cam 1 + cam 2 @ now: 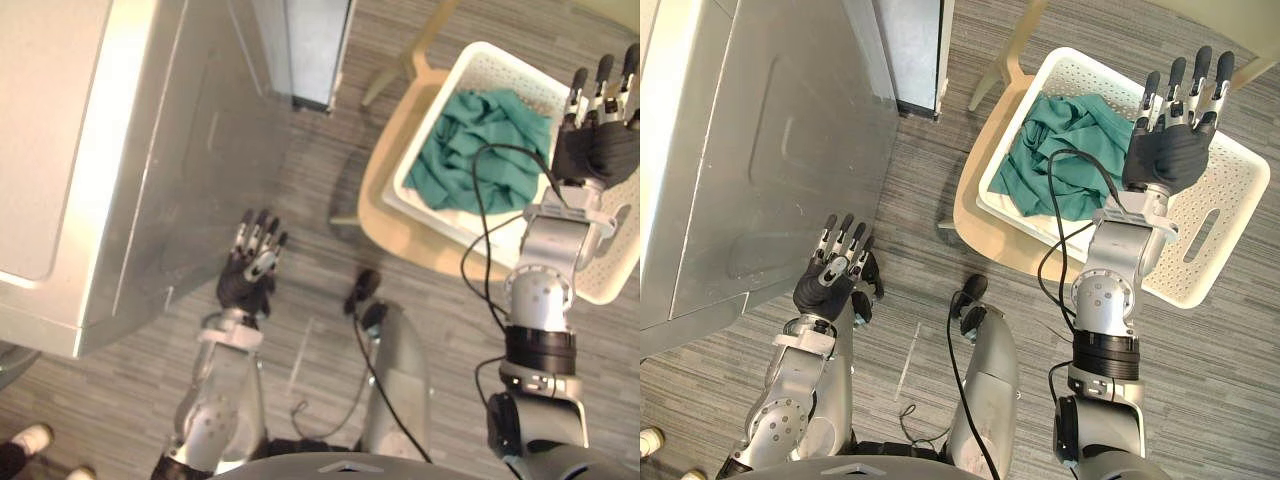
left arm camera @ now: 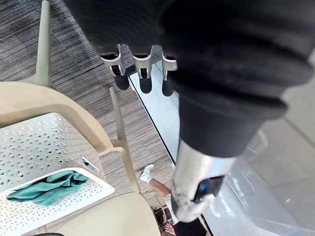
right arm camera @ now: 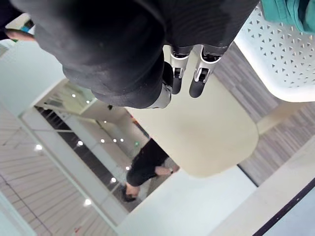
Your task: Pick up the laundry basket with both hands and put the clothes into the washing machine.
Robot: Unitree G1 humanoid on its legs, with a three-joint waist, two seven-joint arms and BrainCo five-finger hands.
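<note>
One basket (image 1: 1232,185) overhanging chair (image 1: 983,236), right hand (image 1: 1168,152) above

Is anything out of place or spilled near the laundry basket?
Nothing spilled: the green clothes lie inside the white basket, bunched at one end. The basket sits askew on the beige chair, seemingly past its seat edge.

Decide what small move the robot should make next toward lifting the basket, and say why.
Probably bring the left hand across to the left rim of the laundry basket. It hangs open beside the washing machine, apart from the basket, while the open right hand hovers over it; neither grips it yet.
</note>
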